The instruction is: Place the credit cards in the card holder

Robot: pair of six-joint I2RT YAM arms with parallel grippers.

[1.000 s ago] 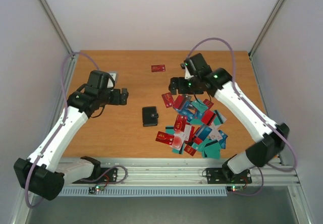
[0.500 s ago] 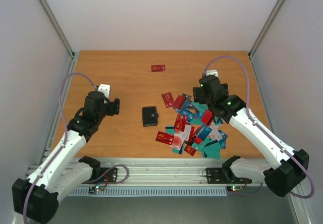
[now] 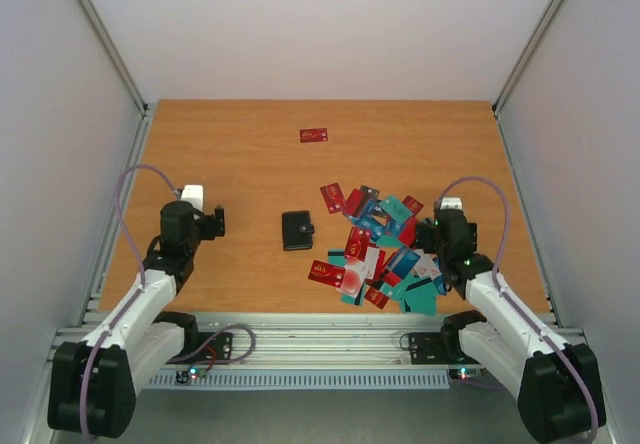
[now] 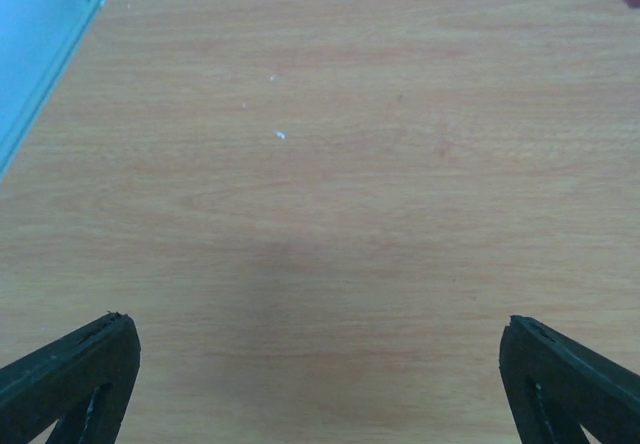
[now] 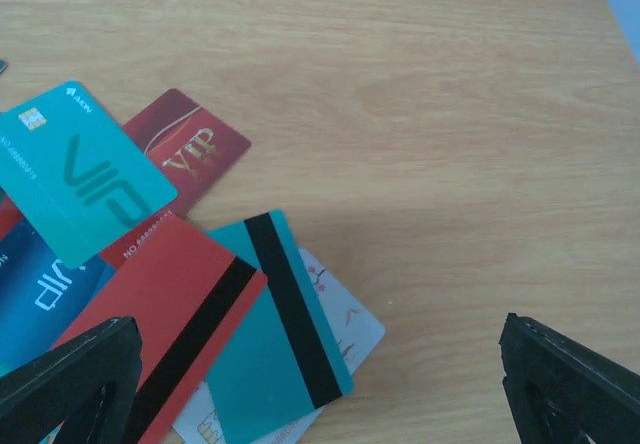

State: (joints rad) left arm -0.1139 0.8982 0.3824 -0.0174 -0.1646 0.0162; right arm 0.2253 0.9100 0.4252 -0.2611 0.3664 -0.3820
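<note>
Both arms (image 3: 140, 294) (image 3: 500, 299) retracted; maroon card (image 5: 195, 154) reads VIP.

Red, teal, blue credit cards (image 3: 383, 256), black card holder (image 3: 297, 230), orange woodgrain table (image 3: 250, 154)

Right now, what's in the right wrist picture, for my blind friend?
Credit cards overlap on a wooden table: teal VIP card, dark red VIP card, red striped card, teal striped card. The right tool is open, empty.
</note>
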